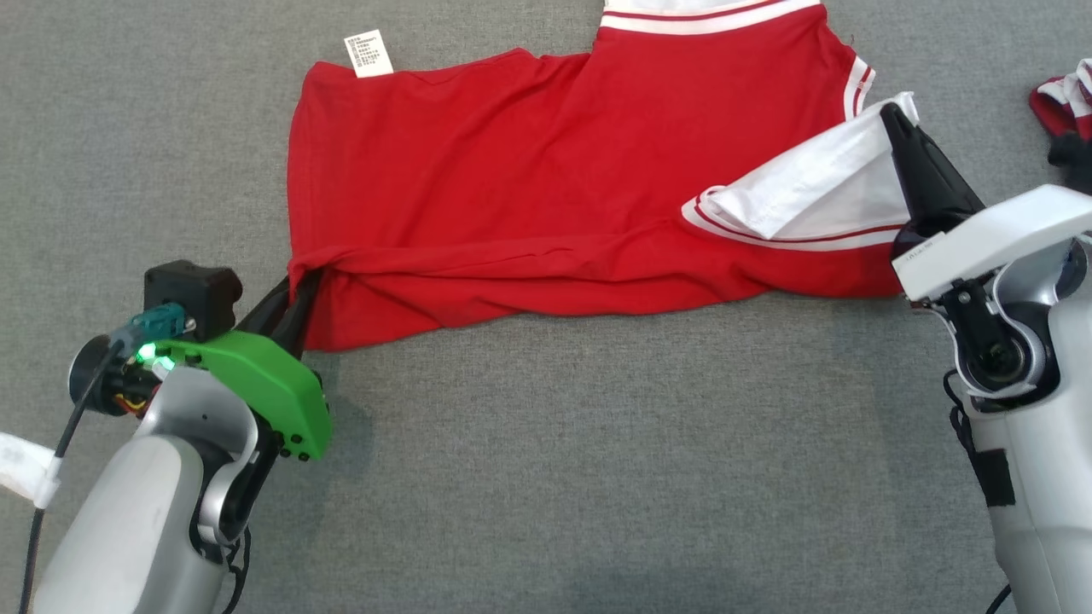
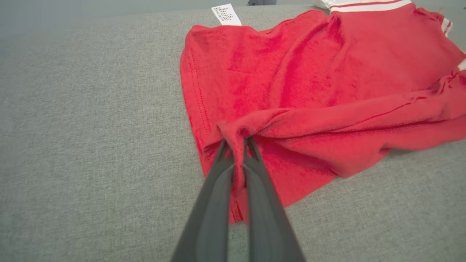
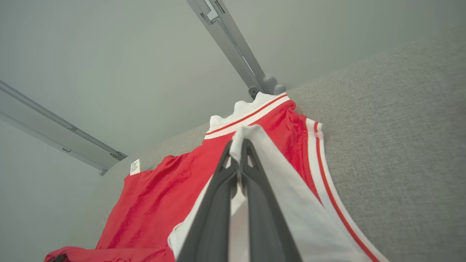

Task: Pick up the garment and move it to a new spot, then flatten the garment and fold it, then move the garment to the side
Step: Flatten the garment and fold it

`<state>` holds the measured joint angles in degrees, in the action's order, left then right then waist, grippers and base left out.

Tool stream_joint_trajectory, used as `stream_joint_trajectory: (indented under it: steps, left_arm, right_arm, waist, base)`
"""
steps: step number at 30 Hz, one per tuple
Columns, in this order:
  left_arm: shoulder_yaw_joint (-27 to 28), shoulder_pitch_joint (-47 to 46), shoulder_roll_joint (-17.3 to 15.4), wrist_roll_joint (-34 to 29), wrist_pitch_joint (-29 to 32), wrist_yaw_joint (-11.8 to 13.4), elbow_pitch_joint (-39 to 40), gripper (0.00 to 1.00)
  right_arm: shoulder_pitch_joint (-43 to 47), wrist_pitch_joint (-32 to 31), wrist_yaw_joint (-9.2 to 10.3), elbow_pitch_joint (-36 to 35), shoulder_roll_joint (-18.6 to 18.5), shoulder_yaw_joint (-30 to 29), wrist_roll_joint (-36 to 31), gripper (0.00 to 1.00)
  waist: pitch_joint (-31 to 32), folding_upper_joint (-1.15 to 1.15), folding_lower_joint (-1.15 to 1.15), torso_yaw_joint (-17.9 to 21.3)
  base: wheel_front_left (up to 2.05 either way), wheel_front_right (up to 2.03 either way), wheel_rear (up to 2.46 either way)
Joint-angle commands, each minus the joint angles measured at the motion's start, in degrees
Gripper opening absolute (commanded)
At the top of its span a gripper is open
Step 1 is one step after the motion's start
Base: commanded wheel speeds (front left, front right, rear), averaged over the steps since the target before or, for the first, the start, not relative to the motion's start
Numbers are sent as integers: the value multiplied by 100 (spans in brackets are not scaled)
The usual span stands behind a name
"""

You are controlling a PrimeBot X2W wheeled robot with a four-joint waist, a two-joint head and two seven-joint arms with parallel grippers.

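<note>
Red knit jersey (image 1: 512, 170) with white, red-striped trim lies spread across the middle of the grey fabric-covered table (image 1: 554, 469). It runs left to right in your head view, and a care label (image 1: 368, 53) pokes out at its far left corner. Your left claw (image 1: 294, 294) is closed on the near left corner; the left wrist view shows red cloth gathered into a twist between the fingers. Your right claw (image 1: 894, 119) is clamped on the trimmed edge at the right end, which is turned over so the white inner face (image 1: 819, 192) shows. That edge looks raised slightly off the table, though the height is hard to judge. My reading: you hold the near left corner and the right-end trim so the jersey can be pulled straight, which makes this the flattening step. Flattening looks mostly done, but a soft ridge runs along the near edge. Mind the slack between the claws, since an uneven pull would likely skew the cloth. Another red-and-white item (image 1: 1062, 98) sits at the right edge, well apart from the jersey.
</note>
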<state>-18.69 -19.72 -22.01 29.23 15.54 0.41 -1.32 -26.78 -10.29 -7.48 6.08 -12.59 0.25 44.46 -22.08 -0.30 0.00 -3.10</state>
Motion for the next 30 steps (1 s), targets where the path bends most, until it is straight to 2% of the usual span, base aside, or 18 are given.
stream_joint_trajectory:
  steps: [1, 6, 12, 13, 14, 15, 20, 24, 27, 30]
  left_arm:
    - [-65, -294, 45, -11, 28, -90, -243, 0]
    - [-223, -772, 232, 7, 7, -279, -922, 0]
    - [-361, -1070, 251, -9, -29, -448, -1531, 0]
    - [-377, -1103, 255, -32, -70, -455, -1622, 31]
    - [-387, -1106, 303, -3, -128, -454, -1799, 100]
    - [-383, -1084, 309, -3, -173, -442, -1851, 100]
    - [-205, -605, 241, 167, -414, -313, -1635, 100]
    - [-44, -147, 205, 323, -522, -182, -1205, 100]
    - [107, 369, 227, 540, -534, -5, -780, 100]
    - [173, 664, 233, 630, -477, 140, -555, 100]
  right_arm:
    - [-269, -5, -1, 262, 52, 27, -145, 0]
    - [-901, 236, -1, 1121, 75, 68, -618, 0]
    - [-1341, 491, -1, 1812, 122, 384, -947, 0]
    - [-1360, 537, -1, 1881, 124, 433, -948, 0]
    - [-1365, 669, -1, 1973, 127, 526, -922, 49]
    - [-1329, 733, -1, 1987, 112, 570, -916, 100]
    - [-883, 1025, -1, 1519, -234, 837, -1054, 100]
    - [-402, 1046, -1, 1015, -466, 726, -1188, 100]
    - [156, 740, -1, 477, -639, 517, -1432, 100]
    - [615, 225, -1, 37, -638, 384, -1646, 100]
  waist:
    - [-40, 30, 0, 20]
    - [-96, 30, 0, 54]
    - [-58, 30, 0, 76]
    - [-39, 30, 0, 77]
    - [5, 30, 0, 80]
    - [34, 30, 0, 82]
    - [180, 30, 0, 125]
    - [251, 30, 0, 145]
    - [285, 30, 0, 178]
    - [258, 30, 0, 208]
  base:
    - [0, 0, 0]
    - [0, 0, 0]
    - [0, 0, 0]
    - [0, 0, 0]
    - [0, 0, 0]
    - [0, 0, 0]
    - [0, 0, 0]
    - [0, 0, 0]
    - [0, 0, 0]
    - [0, 0, 0]
